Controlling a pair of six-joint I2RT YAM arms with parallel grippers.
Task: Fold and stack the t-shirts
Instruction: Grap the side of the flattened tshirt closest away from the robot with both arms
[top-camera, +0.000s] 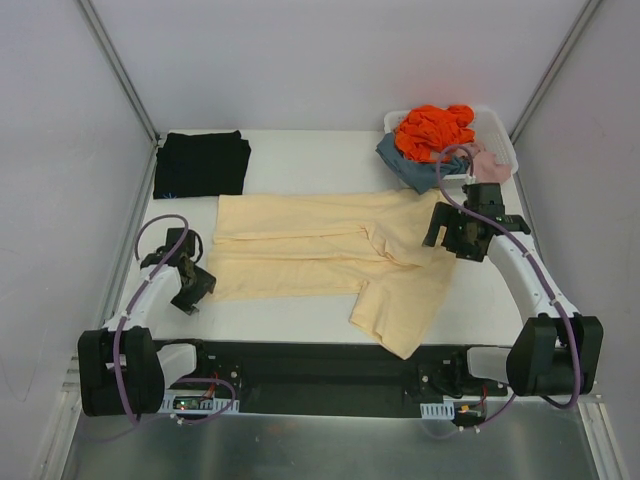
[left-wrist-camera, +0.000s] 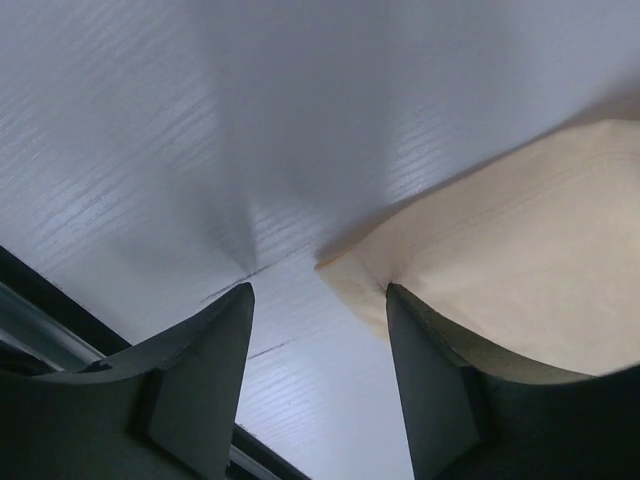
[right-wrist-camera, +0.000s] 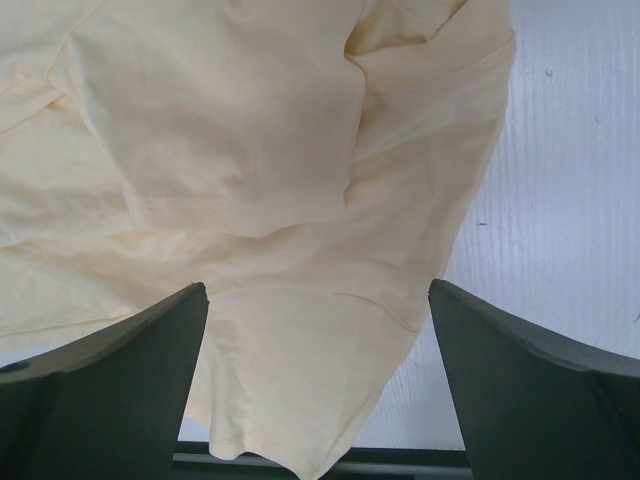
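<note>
The pale cream-yellow t-shirt (top-camera: 320, 255) lies spread across the middle of the table, its long edges folded in and one end hanging toward the near edge. The black t-shirt (top-camera: 201, 165) rests folded at the back left. My left gripper (top-camera: 196, 290) is low at the cream shirt's near-left corner. In the left wrist view its jaws (left-wrist-camera: 320, 295) stand apart over bare table, and the shirt corner (left-wrist-camera: 345, 268) touches the tip of the right finger (left-wrist-camera: 450, 390). My right gripper (top-camera: 455, 235) hovers wide open over the shirt's right side (right-wrist-camera: 280, 180), holding nothing.
A white slotted basket (top-camera: 507, 150) at the back right holds an orange cloth (top-camera: 432, 130), a blue-grey cloth (top-camera: 403, 160) and a pink one (top-camera: 488, 160). Grey walls close in the table on both sides. A black rail (top-camera: 330, 365) runs along the near edge.
</note>
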